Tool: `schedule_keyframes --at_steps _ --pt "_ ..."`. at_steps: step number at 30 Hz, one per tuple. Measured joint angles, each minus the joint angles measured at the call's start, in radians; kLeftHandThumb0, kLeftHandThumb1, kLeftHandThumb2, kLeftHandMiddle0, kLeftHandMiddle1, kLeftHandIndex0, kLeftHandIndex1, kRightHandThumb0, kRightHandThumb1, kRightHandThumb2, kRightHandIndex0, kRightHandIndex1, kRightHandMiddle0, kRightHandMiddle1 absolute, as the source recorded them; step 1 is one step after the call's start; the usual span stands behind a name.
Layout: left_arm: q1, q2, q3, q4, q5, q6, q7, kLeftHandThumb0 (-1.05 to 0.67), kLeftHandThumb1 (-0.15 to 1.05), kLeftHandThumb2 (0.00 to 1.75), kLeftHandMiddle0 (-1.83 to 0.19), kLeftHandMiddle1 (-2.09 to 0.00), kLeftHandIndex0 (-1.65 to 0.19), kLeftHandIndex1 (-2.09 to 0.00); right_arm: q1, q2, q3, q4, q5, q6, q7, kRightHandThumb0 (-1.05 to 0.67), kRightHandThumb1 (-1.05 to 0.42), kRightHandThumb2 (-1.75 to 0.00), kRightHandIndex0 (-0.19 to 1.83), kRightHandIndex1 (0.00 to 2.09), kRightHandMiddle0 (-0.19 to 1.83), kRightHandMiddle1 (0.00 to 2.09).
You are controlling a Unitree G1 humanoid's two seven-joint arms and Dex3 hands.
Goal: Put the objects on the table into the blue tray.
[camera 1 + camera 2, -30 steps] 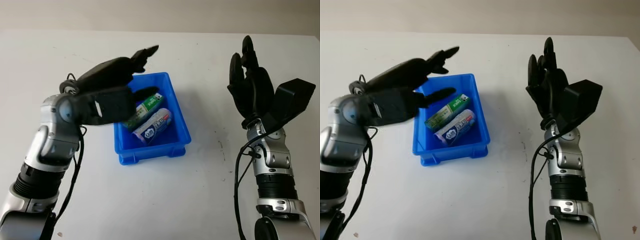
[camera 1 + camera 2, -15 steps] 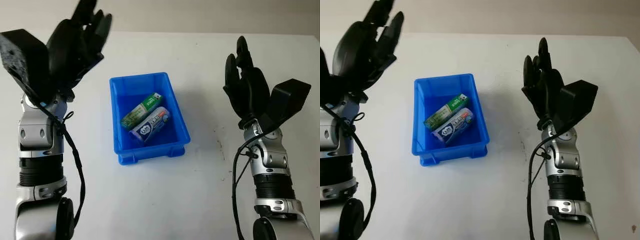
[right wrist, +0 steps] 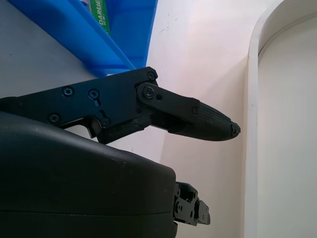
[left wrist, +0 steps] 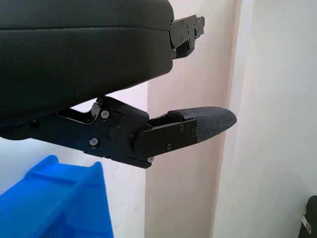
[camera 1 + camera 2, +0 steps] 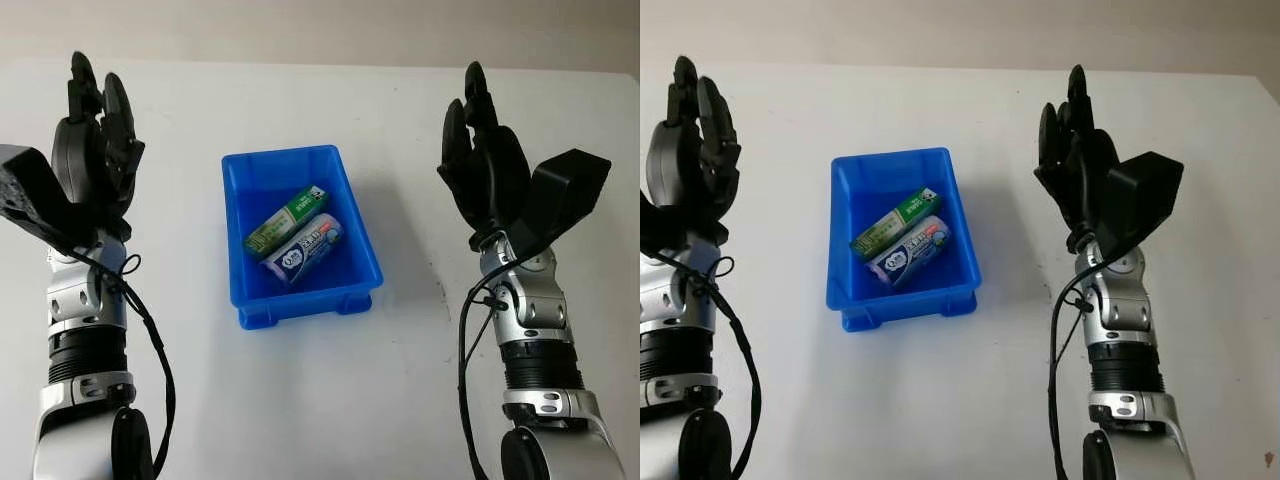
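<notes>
The blue tray [image 5: 240, 175] stands mid-table between my two arms. Inside it lie a green box [image 5: 287, 221] and, beside it, a white and blue tube-shaped pack [image 5: 303, 250], both angled across the tray floor. My left hand [image 5: 92, 145] is raised upright well to the left of the tray, open and holding nothing. My right hand [image 5: 478, 150] is raised upright to the right of the tray, open and holding nothing. The tray's corner [image 4: 54, 208] appears in the left wrist view, and its wall [image 3: 94, 47] with the green box [image 3: 100, 11] in the right wrist view.
The white table [image 5: 330, 400] spreads around the tray, with a few faint dark marks [image 5: 441, 289] to the tray's right. The table's far edge [image 5: 320, 66] runs along the top, with a beige wall behind.
My left hand has pulled away from over the tray, swung up and to the left, and now stands upright. The right hand has shifted slightly. The tray's contents have stayed put.
</notes>
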Motion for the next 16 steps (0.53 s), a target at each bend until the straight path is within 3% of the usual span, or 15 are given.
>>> schedule_keyframes --at_steps 16 --pt "0.050 0.007 -0.101 -0.006 0.017 0.009 -0.036 -0.77 1.05 0.66 0.19 0.00 0.19 0.00 -0.009 0.002 -0.001 0.018 0.004 -0.005 0.000 -0.72 -1.05 -0.71 -0.19 0.00 -0.19 0.00"
